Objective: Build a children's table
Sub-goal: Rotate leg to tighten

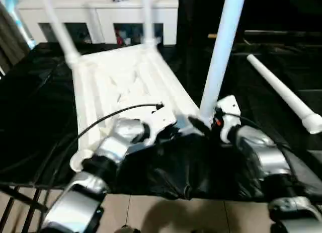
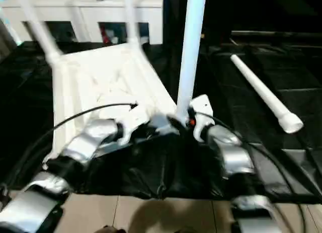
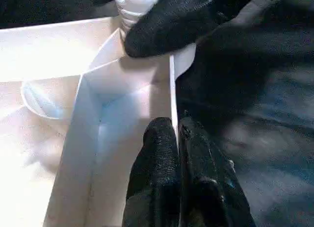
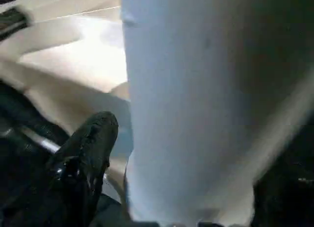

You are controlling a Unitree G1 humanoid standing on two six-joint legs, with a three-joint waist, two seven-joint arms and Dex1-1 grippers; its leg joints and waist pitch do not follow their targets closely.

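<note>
The children's table's white tabletop point(image 1: 126, 87) lies upside down on the black-covered work table. Two legs point(image 1: 60, 26) point(image 1: 147, 16) stand in its far corner sockets. A third leg point(image 1: 221, 52) stands upright at the near right corner. My right gripper point(image 1: 206, 123) sits around that leg's base, and one finger point(image 4: 91, 148) stands a little off the tube point(image 4: 196, 99), so it is open. My left gripper point(image 3: 177, 126) is shut on the thin near rim point(image 3: 171, 89) of the tabletop, right beside that corner. A fourth leg point(image 1: 282, 92) lies loose on the cover to the right.
A white glass-door cabinet point(image 1: 100, 16) stands behind the work table. The black cover is bunched up point(image 1: 181, 167) by the table's front edge, with tiled floor point(image 1: 151, 213) below. A black cable point(image 1: 110, 114) arcs over my left forearm.
</note>
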